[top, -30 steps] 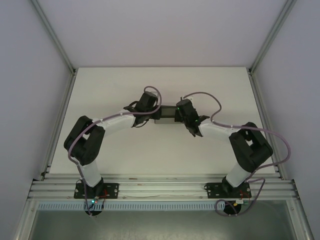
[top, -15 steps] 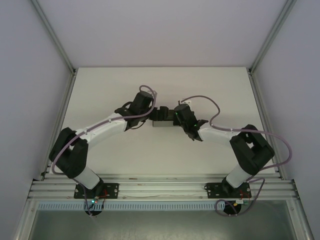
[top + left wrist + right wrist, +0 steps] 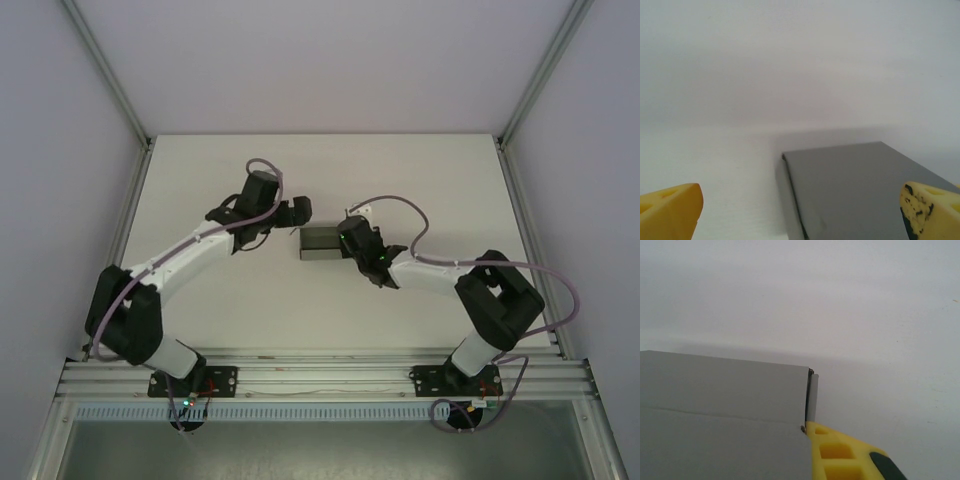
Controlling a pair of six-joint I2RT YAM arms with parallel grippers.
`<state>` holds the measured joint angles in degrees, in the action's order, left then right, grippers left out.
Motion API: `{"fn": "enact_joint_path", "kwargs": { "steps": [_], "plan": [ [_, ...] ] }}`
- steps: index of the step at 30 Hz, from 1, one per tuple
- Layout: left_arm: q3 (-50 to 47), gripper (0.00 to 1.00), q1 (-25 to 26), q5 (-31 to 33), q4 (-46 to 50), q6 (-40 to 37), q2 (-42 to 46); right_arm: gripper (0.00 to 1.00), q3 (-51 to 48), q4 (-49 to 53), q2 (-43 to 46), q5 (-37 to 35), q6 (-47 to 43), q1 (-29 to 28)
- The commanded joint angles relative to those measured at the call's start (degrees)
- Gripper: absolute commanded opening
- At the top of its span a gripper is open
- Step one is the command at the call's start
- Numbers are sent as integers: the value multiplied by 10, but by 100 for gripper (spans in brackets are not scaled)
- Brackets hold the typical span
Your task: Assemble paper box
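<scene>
Left gripper [image 3: 297,212] sat wide open just off the box [image 3: 320,243], right gripper [image 3: 346,240] closed tight at its end, so one nudge could've unfolded it.

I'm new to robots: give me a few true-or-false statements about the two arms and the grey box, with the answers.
1. The left gripper is open. True.
2. The paper box is a flat sheet. False: it is folded into a rectangular box.
3. The right gripper is shut on the paper box. True.
4. The left gripper grips the paper box. False: its jaws stand wide, not closed on it.
5. The table is black. False: it is white.
</scene>
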<state>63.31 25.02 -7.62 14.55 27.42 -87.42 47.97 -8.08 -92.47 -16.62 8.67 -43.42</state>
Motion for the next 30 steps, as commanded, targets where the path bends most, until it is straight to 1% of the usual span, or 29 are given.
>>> {"fn": "enact_joint_path", "kwargs": {
  "steps": [1, 4, 8, 13, 16, 21, 25, 26, 30],
  "plan": [
    [39, 100, -12, -50, 2, 11, -54, 11, -8, 2, -13, -32, -11, -3],
    [49, 100, -14, -65, 11, 10, -89, 13, -15, -1, -13, -33, -7, -5],
    [16, 87, -13, -112, -34, 17, -111, 16, -35, -14, -7, -25, -5, -10],
    [-23, 79, -13, -154, -83, 30, -122, 19, -45, -4, -1, -26, -1, -19],
    [-53, 78, -13, -162, -112, 39, -123, 25, -50, 12, 9, -29, 4, -25],
    [-73, 75, -13, -179, -136, 39, -138, 39, -67, 39, 39, 8, 5, -27],
    [-83, 71, -13, -189, -151, 39, -152, 49, -93, 69, 94, 26, 9, -27],
    [-84, 71, -13, -192, -157, 53, -155, 50, -100, 76, 110, 31, 9, -26],
    [-89, 66, -13, -205, -178, 60, -166, 59, -125, 110, 172, 62, 19, -27]
  ]
}}
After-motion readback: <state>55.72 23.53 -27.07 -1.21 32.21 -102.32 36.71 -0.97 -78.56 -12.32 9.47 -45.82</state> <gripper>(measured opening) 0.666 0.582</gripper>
